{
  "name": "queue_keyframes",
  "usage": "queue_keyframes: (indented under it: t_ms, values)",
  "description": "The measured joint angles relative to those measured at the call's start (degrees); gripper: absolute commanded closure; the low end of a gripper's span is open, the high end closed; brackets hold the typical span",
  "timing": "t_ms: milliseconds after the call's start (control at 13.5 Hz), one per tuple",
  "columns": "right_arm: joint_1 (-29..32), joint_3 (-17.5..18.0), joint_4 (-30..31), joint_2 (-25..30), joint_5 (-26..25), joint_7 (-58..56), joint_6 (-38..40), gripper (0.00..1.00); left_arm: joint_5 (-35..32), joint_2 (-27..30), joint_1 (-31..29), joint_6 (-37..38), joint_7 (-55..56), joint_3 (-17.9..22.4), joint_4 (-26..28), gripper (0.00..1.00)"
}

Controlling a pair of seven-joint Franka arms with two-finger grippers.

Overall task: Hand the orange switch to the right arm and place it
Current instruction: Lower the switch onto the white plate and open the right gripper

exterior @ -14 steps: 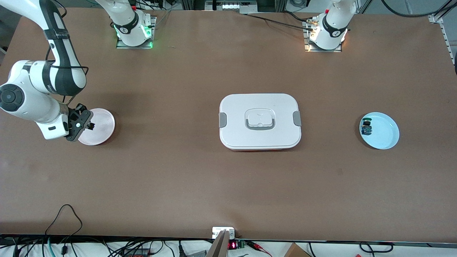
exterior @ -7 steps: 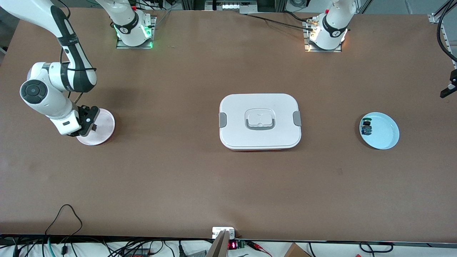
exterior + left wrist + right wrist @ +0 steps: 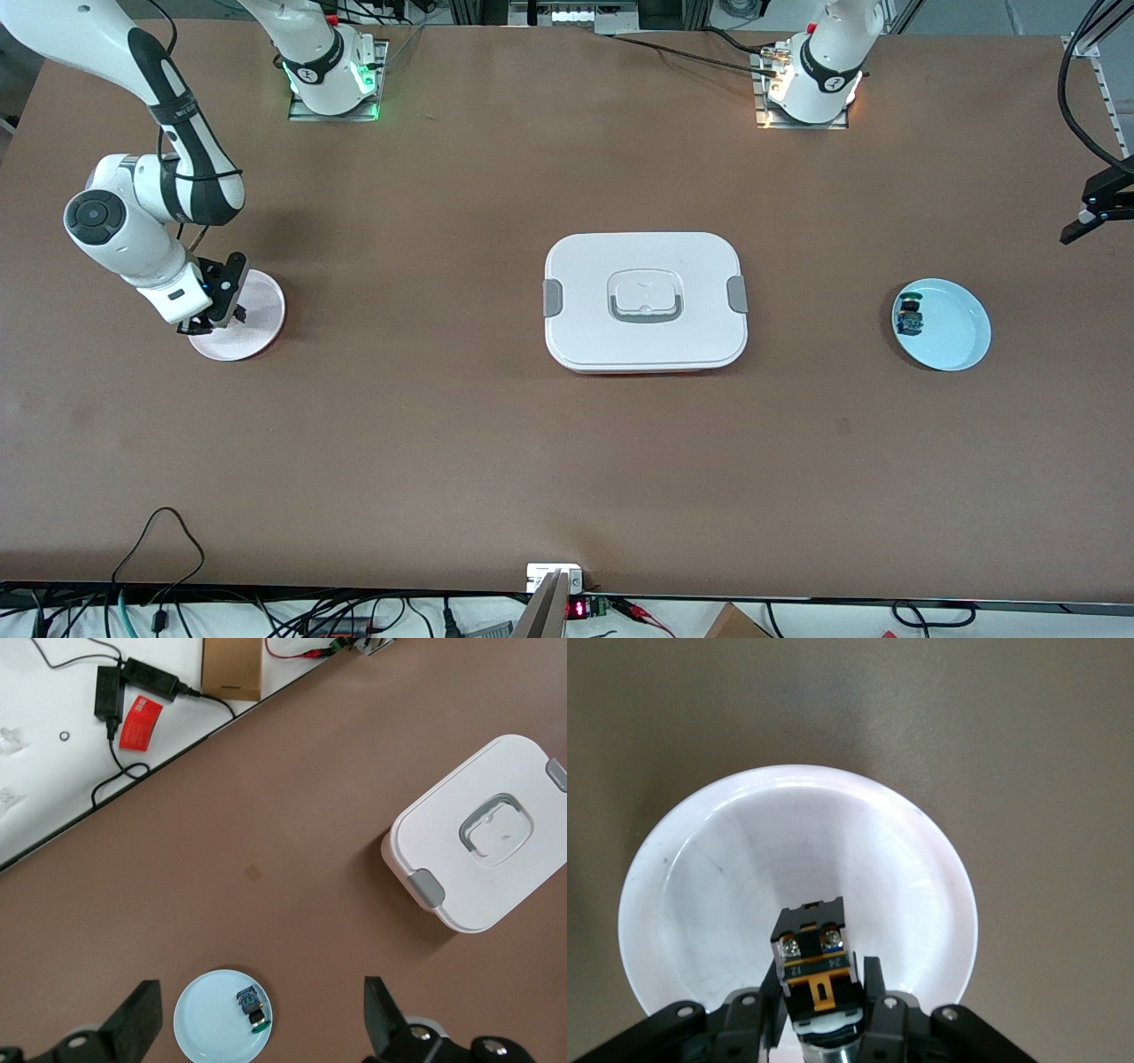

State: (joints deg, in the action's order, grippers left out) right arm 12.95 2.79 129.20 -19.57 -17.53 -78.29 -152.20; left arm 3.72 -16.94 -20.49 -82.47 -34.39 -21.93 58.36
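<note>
The orange switch (image 3: 816,962), black with an orange-yellow band, sits between the fingers of my right gripper (image 3: 824,981), which is shut on it. In the front view the right gripper (image 3: 224,304) hangs low over the edge of the pink-white plate (image 3: 259,312) at the right arm's end of the table. The plate (image 3: 735,868) fills the right wrist view under the switch. My left gripper (image 3: 1095,206) is open and empty, high in the air at the left arm's end. In its wrist view the left gripper (image 3: 257,1024) looks down on the light blue plate (image 3: 205,1028).
A blue switch with a green cap (image 3: 908,316) lies in the light blue plate (image 3: 959,341). A white lidded lunch box (image 3: 645,301) with grey clips stands mid-table. Cables and small boxes lie off the table's near edge.
The right arm has swung and turned its wrist, bringing the held switch down over the pink-white plate's edge. The left gripper has come into view at the left arm's end.
</note>
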Motion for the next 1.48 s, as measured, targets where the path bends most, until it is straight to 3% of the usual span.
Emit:
queue_keyframes:
  t_ms: [148,296,370,444,519,667,889,1111,1481]
  values:
    - [0.2,0.0,0.8,-0.8,0.0,-0.3,-1.5,1.00,0.0,2.5,1.6,0.1,2.6,-1.3,1.6,0.00]
    - [0.3,0.0,1.6,-1.5,0.0,-0.8,-2.4,0.96,-0.3,6.7,6.1,0.2,8.7,-0.1,5.9,0.00]
    - [0.4,0.0,1.9,-1.8,0.0,-0.9,-2.5,0.15,-0.4,8.7,10.3,0.2,12.2,3.0,8.3,0.00]
    - [0.7,0.0,2.2,-1.9,0.0,-0.9,-2.5,0.00,-0.4,10.2,15.1,0.2,15.1,7.5,10.5,0.00]
    - [1.1,0.0,2.3,-1.9,0.0,-0.9,-2.6,0.00,-0.4,11.3,19.4,0.2,16.9,12.1,12.3,0.00]
    - [1.5,0.0,2.2,-1.4,0.0,-0.9,-2.8,0.00,-0.4,12.5,22.8,0.1,18.3,17.1,15.7,0.00]
    - [1.2,0.6,1.8,1.8,0.0,-0.9,-2.6,0.00,-0.4,15.0,23.0,-4.7,21.8,20.6,25.0,0.00]
    - [0.9,2.7,0.5,5.3,1.6,-0.8,1.4,0.00,-0.4,17.9,23.0,-10.1,28.8,21.5,33.6,0.00]
    - [-0.3,3.8,-10.0,6.9,18.0,1.3,18.9,0.00,-0.4,18.4,23.0,-11.1,30.7,21.5,35.0,0.00]
